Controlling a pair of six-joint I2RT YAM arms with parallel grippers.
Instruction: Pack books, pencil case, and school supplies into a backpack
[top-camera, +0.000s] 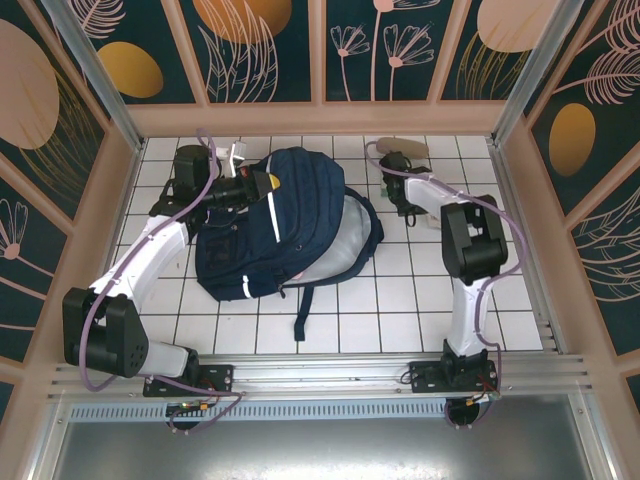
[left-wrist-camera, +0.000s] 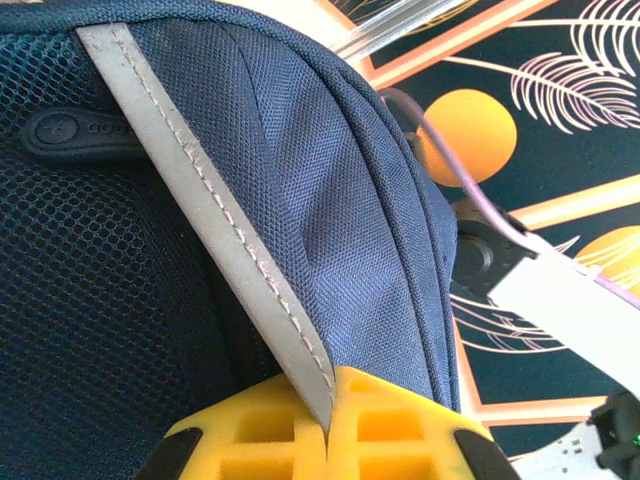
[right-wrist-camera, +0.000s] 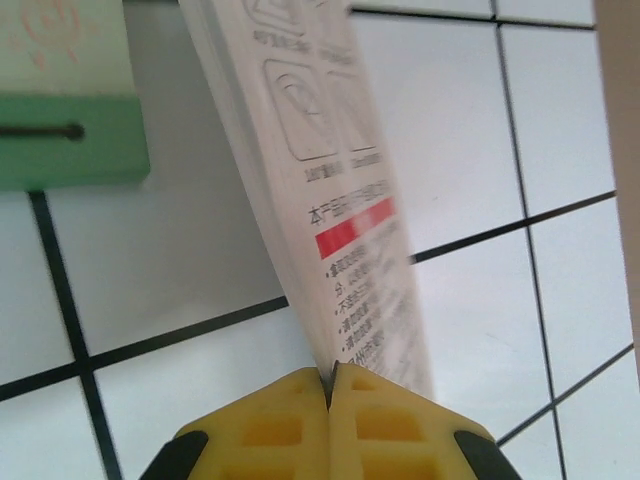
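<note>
Plainly, the left gripper (left-wrist-camera: 328, 428) is clamped on the white reflective stripe (left-wrist-camera: 215, 230) of the navy backpack (top-camera: 280, 225), which lies left of centre on the tiled table (top-camera: 400, 300); its rubber tab (left-wrist-camera: 80, 133) reads "GOO…". The right gripper (right-wrist-camera: 330, 388) pinches a thin white pack (right-wrist-camera: 335, 190) with a red bar and blurred Chinese print, near the pale green pack (right-wrist-camera: 60, 125).

White tiled table (top-camera: 420, 300) (dark grout lines) carries the backpack (top-camera: 285, 225) held open left of centre, one strap trailing toward the near edge, a tan oval piece (top-camera: 402, 147) by the far edge, and a pale green pack (right-wrist-camera: 60, 110) flat on the tiles.
</note>
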